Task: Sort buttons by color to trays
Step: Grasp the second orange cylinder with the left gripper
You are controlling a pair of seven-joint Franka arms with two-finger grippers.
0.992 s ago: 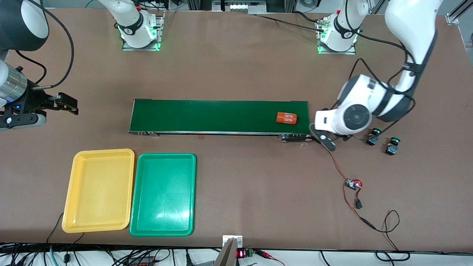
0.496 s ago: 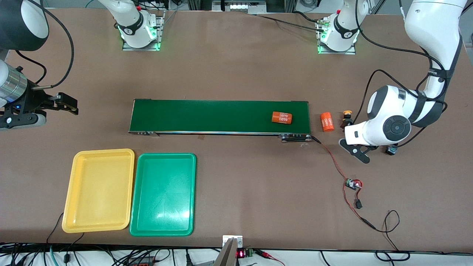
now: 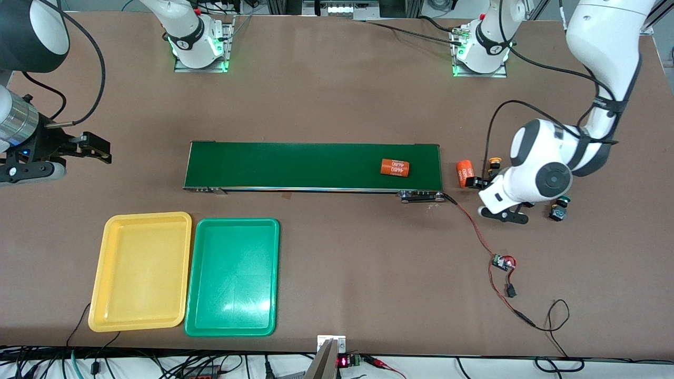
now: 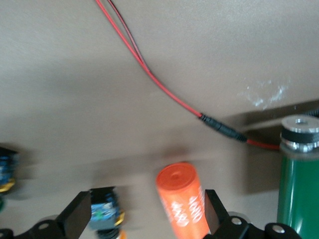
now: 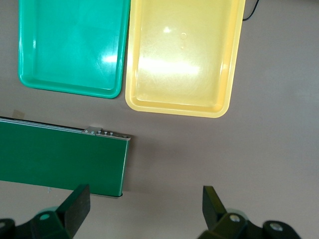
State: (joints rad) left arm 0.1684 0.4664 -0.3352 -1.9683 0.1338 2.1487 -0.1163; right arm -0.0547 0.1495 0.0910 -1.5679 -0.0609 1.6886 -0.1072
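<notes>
Yellow tray (image 3: 140, 271) and green tray (image 3: 231, 277) side by side on tabletop (image 3: 337, 95), both bare, left hand (image 4: 147, 219) wide over orange cylinder (image 4: 182, 200) and a button (image 4: 105, 213) off belt (image 3: 310, 166) end, green button (image 3: 559, 209) nearby, right hand (image 5: 144, 211) wide, waiting by belt's other end.

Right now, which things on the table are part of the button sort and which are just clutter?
Job:
- yellow-capped black push-button
- green-capped black push-button
- shallow yellow plastic tray
- shallow green plastic tray
- left pincer, open, over the second orange cylinder and a button
- right pincer, open, waiting

Clutter:
- orange lettered cylinder on long dark-green conveyor belt
- second orange cylinder off its end
- red wire
</notes>
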